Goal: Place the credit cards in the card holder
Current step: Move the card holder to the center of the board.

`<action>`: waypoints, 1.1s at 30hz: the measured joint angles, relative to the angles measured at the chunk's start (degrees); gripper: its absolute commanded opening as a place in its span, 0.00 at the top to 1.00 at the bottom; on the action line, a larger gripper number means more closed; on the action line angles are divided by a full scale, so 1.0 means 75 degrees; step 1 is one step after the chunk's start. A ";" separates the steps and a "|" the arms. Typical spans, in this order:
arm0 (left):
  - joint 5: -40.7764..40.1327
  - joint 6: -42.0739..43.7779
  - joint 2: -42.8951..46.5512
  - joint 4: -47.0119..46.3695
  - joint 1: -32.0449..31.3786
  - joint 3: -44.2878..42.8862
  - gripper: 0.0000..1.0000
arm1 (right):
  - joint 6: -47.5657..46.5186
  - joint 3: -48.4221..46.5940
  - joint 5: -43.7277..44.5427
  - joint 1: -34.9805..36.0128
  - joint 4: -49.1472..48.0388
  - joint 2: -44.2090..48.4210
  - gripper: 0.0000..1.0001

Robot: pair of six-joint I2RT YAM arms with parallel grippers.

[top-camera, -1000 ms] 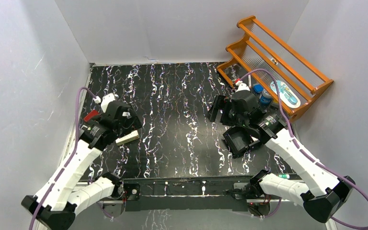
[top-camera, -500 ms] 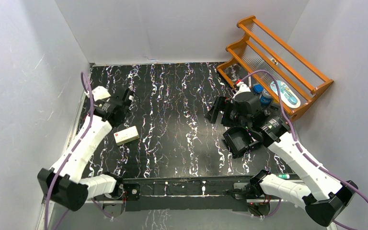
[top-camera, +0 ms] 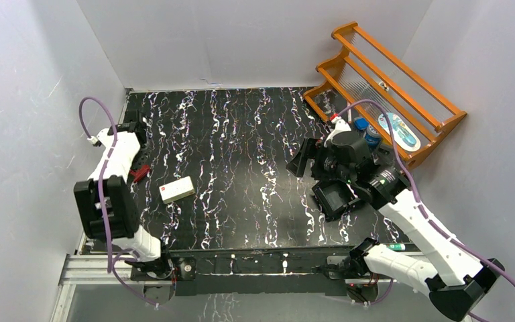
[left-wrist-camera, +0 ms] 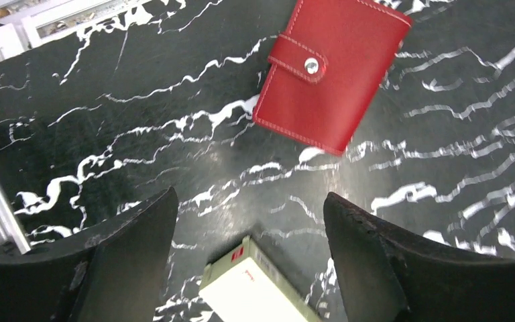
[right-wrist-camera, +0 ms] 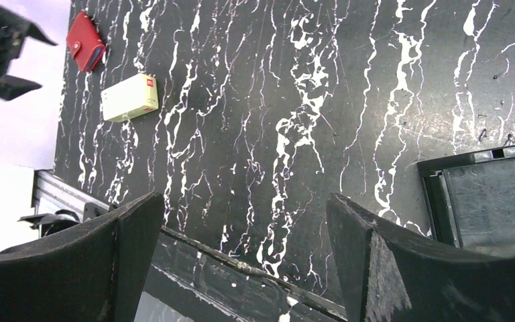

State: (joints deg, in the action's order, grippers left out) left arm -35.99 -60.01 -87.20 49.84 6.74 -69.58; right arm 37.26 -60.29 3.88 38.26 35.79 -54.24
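Near on the right sits a black box [top-camera: 335, 196]. The right fingers [right-wrist-camera: 94, 268] beside it are spread wide and empty. On the left a pale box [left-wrist-camera: 255, 295] lies on the bench [left-wrist-camera: 141, 134]. A bit farther lies the red card holder [left-wrist-camera: 332, 70], snapped shut. The left fingers [left-wrist-camera: 107, 268] hang open, holding nothing. I see no cards. The shut flap could keep cards out, and a push might slide the holder away.

The dark red card holder [top-camera: 138, 174] lies near the left edge of the marbled black table [top-camera: 241, 127], partly hidden by the folded left arm [top-camera: 110, 164]. A cream box [top-camera: 177, 190] lies just beside it. A black open box [top-camera: 334, 196] sits against the right arm [top-camera: 416, 221], and a wooden rack [top-camera: 402, 87] stands in the far right corner.
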 measured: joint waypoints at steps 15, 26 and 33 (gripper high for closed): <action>0.1180 0.1772 -0.2066 -0.1970 0.1075 -0.0446 0.16 | -0.0425 0.0026 0.0029 0.0000 -0.0154 0.0994 0.02; 0.2288 0.2894 -0.3127 -0.2396 0.1026 -0.0933 0.25 | -0.0463 0.0026 0.0207 0.0000 0.0026 0.1230 0.02; 0.2323 0.3829 -0.3573 -0.2358 0.0344 -0.1454 0.31 | -0.0484 0.0029 0.0256 0.0000 0.0061 0.1142 0.02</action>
State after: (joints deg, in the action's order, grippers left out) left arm -18.57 -31.29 -113.99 32.16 9.32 -80.49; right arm 33.63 -60.07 5.80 38.26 36.25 -45.67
